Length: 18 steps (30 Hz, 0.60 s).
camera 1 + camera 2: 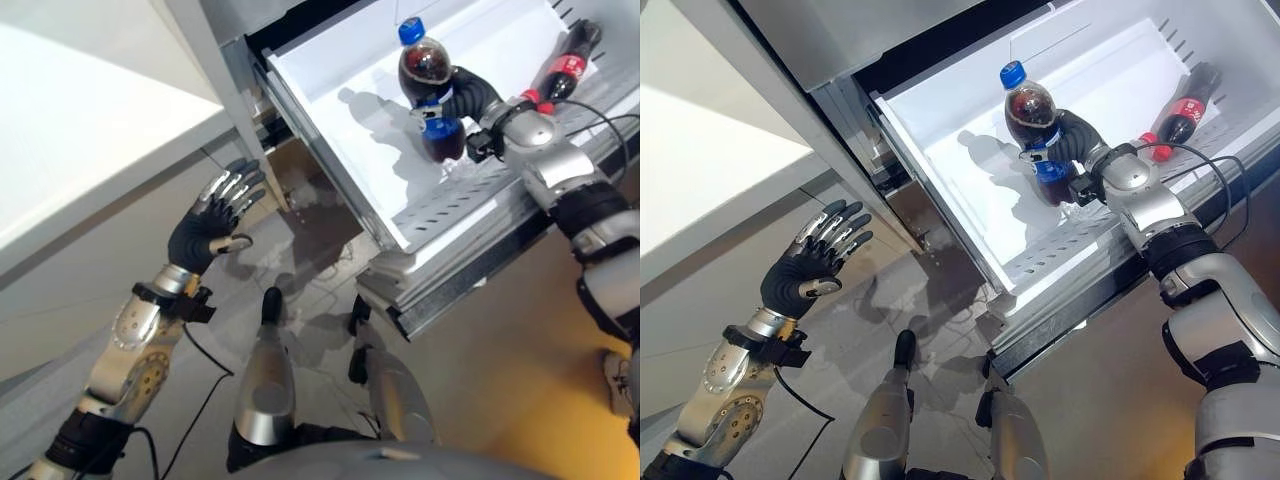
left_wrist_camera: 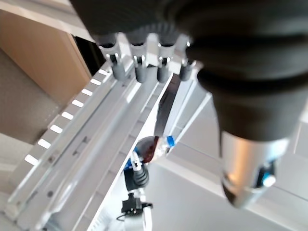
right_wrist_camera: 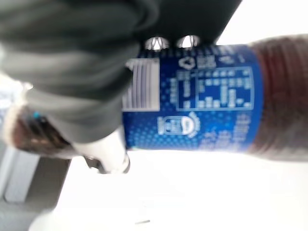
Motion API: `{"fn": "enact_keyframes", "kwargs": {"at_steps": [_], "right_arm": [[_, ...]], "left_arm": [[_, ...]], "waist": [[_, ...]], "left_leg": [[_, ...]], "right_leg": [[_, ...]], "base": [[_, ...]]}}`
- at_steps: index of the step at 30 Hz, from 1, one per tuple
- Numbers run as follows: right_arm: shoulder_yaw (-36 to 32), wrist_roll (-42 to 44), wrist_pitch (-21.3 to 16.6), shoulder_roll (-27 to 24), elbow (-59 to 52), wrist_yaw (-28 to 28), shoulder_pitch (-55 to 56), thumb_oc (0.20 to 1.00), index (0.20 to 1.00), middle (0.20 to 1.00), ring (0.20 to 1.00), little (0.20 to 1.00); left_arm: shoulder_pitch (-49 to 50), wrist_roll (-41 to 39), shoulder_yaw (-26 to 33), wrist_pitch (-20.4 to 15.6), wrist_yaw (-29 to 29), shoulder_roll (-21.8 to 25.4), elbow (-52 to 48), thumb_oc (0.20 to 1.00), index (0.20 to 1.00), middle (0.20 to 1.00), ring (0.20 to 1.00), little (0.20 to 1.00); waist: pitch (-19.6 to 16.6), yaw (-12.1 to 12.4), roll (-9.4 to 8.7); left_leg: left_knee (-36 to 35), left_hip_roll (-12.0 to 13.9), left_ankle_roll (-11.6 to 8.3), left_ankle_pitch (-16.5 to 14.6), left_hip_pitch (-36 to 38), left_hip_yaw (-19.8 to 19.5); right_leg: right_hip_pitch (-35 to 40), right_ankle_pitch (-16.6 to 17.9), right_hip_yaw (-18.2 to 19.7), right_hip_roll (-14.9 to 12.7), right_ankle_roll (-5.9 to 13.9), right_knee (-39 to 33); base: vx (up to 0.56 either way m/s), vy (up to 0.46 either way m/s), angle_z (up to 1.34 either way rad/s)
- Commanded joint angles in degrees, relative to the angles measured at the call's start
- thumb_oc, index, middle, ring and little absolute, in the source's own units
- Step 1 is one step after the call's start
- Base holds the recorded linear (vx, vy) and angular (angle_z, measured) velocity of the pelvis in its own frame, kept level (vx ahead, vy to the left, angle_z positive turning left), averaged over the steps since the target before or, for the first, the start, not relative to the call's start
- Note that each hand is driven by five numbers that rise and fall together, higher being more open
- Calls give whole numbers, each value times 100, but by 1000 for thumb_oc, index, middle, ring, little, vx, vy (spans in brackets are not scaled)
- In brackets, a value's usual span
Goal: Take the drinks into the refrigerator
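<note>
Our right hand (image 1: 1072, 140) was curled around the blue-labelled cola bottle (image 1: 1032, 125), which we held upright inside the white pull-out fridge drawer (image 1: 970, 170), its base at or just above the drawer floor; we could not tell whether it touched. At about two o'clock from that bottle, a red-labelled cola bottle (image 1: 1185, 110) lay tilted in the drawer's far corner, so we judged one drink stowed and this one nearly placed. Releasing it and closing the drawer remained. Our left hand (image 1: 213, 225) hung spread and empty outside the drawer, at eight o'clock from it.
</note>
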Motion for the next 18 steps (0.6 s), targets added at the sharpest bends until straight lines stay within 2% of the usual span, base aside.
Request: {"fn": "enact_keyframes", "kwargs": {"at_steps": [1, 5, 7, 9, 18], "right_arm": [[564, -91, -108, -55, 75, 33, -405, 200, 200, 200, 200, 200], [703, -451, -12, 510, 384, 80, -301, 200, 200, 200, 200, 200], [753, -546, -2, 593, 382, 100, -336, 200, 200, 200, 200, 200], [850, -929, 33, 885, 592, 103, -350, 200, 200, 200, 200, 200], [864, -1983, 42, 1278, 960, -100, -452, 200, 200, 200, 200, 200]], "left_arm": [[250, 279, 240, -355, 47, 196, -920, 1000, 1000, 1000, 1000, 1000], [206, 339, 280, -352, 150, 148, -903, 1000, 1000, 1000, 1000, 1000], [211, 356, 301, -347, 161, 147, -912, 1000, 1000, 1000, 1000, 1000], [232, 385, 350, -318, 221, 124, -892, 1000, 1000, 1000, 1000, 1000], [341, 432, 579, -246, 348, -41, -931, 1000, 1000, 1000, 1000, 1000]], "waist": [[33, 9, 41], [33, 48, -51], [33, 52, -66], [33, 57, -109], [33, 56, -265]], "left_leg": [[129, -309, 428, 13, -392, -236], [66, -304, 438, 29, -439, -238], [56, -296, 439, 32, -441, -233], [5, -281, 437, 45, -452, -236], [-184, -249, 435, 103, -364, -219]], "right_leg": [[-59, -577, -84, 76, 292, 977], [-115, -555, -58, 134, 282, 930], [-120, -552, -56, 137, 280, 923], [-140, -538, -60, 150, 274, 879], [-112, -486, -51, 202, 282, 775]], "base": [[-6, -31, -5], [-3, -18, -1], [0, 0, 0], [0, 0, 0], [0, 0, 0]]}}
